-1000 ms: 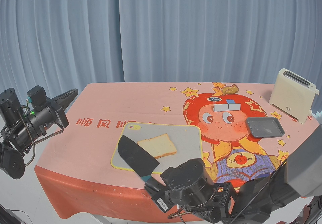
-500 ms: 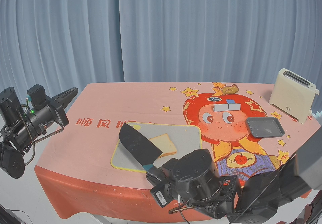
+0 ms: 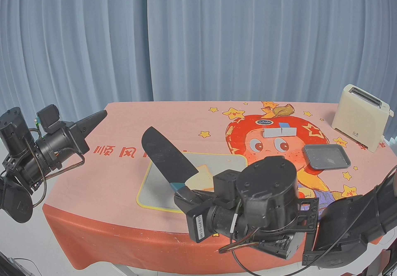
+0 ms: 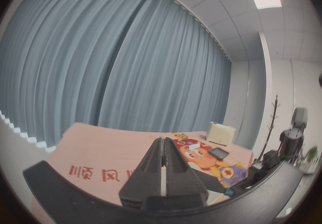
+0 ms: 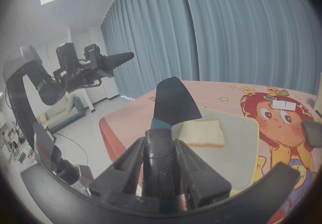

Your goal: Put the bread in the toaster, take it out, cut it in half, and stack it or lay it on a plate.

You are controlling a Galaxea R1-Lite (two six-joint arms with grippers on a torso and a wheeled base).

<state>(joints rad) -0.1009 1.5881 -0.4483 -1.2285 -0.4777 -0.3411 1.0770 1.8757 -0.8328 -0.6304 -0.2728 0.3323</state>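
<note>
The bread (image 5: 202, 133), pale and seamed down its middle, is laid flat on the cutting board (image 5: 234, 154) at mid-frame. A black knife (image 5: 174, 102) is clamped in the right fingers (image 5: 196, 167); the left fingers (image 3: 92, 118) are pressed together, empty.

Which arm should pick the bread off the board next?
Probably left: the left gripper is empty, shut, by the table's left edge. The right gripper is shut on the knife, near the bread.
</note>
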